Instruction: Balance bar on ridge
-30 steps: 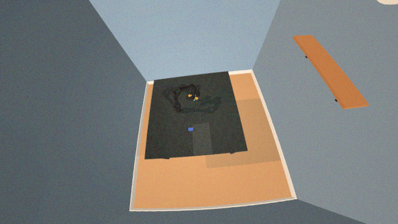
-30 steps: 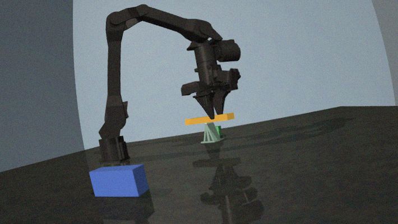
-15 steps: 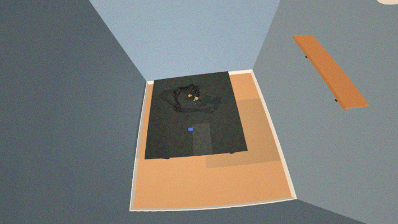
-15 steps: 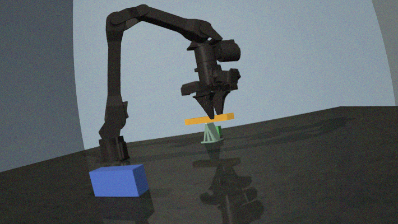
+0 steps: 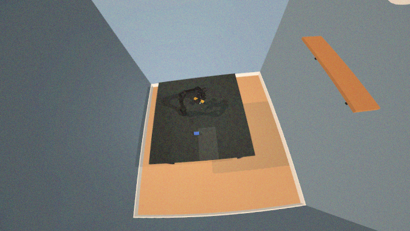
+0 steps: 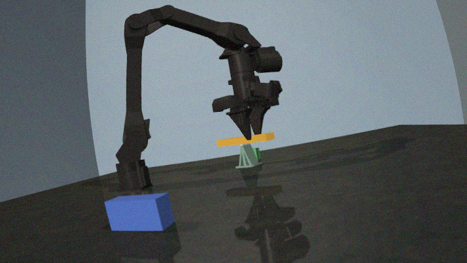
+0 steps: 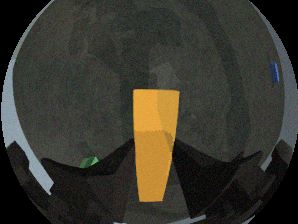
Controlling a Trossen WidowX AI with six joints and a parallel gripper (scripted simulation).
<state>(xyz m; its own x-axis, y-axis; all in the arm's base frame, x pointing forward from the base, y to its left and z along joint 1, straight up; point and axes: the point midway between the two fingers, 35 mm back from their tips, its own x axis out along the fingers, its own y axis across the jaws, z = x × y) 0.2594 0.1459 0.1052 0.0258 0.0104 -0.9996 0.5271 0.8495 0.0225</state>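
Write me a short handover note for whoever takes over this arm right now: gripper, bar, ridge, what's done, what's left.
Gripper: shut on the orange bar, gripping near its middle from above.
Bar: held over the pale green ridge, at or just above its top; contact cannot be told. It tilts slightly in the exterior view, and both ends are off the dark table.
Blue block: sits on the table near the arm's base, not involved.
Done: bar carried to the ridge.
Left: settle it level on the ridge, open the fingers, pull away.
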